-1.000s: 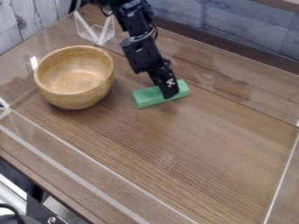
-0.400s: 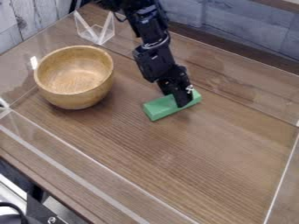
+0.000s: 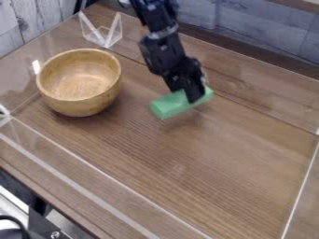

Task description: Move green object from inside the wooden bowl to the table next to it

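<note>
Green block (image 3: 178,103) is clamped in your gripper (image 3: 192,94), lifted just off the table (image 3: 225,177), w/ the empty bowl (image 3: 80,81) well apart at its 9 o'clock.

Brown wood-grain counter (image 3: 187,177), low clear acrylic walls (image 3: 75,182) round edges; wooden bowl (image 3: 78,81) sits directly on it, left side, empty inside
</note>
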You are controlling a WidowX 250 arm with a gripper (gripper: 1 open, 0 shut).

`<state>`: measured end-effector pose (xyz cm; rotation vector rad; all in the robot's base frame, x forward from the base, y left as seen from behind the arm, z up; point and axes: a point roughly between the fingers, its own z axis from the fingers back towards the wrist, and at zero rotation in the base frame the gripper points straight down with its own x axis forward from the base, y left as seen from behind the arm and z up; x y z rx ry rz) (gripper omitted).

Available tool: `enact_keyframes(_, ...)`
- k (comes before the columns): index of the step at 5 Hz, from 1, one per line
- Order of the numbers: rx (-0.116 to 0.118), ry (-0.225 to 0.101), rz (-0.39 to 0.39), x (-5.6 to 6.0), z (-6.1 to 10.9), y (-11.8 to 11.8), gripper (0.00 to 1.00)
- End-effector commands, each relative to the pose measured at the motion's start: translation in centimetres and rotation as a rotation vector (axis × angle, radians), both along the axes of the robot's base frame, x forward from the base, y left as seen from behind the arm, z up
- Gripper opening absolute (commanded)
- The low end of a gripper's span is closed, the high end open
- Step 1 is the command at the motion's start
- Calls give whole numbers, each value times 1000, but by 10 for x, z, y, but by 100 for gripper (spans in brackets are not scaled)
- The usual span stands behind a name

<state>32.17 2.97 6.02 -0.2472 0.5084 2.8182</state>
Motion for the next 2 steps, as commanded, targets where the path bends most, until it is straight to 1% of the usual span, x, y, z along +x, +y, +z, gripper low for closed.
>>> enact_keyframes(1, 16, -79, 75, 9, 41, 32, 0)
enact_keyframes(2, 28, -77, 148, 13, 49, 66, 0)
